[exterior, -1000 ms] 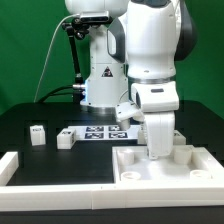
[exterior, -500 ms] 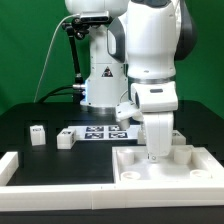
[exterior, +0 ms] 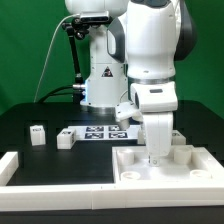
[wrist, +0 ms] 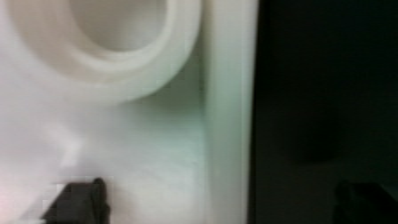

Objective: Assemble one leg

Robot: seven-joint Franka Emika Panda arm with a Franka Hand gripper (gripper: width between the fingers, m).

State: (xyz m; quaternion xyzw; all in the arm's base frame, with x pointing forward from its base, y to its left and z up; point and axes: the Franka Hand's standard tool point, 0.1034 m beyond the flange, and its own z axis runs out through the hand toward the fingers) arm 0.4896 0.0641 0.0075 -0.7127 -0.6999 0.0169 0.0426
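Two small white legs with tag marks lie on the black table at the exterior view's left, one (exterior: 37, 134) further left and one (exterior: 66, 138) beside the marker board. My gripper (exterior: 156, 152) is far from them, lowered onto the large white panel (exterior: 185, 165) at the right. In the wrist view the gripper (wrist: 222, 200) has its dark fingertips (wrist: 80, 200) wide apart. They straddle the panel's edge, beside a round socket (wrist: 116, 25). Nothing shows held between the jaws.
The marker board (exterior: 100, 132) lies on the table in front of the robot's base. A long white rail (exterior: 50, 172) runs along the front, left of the panel. Black table shows beside the panel's edge (wrist: 320, 100).
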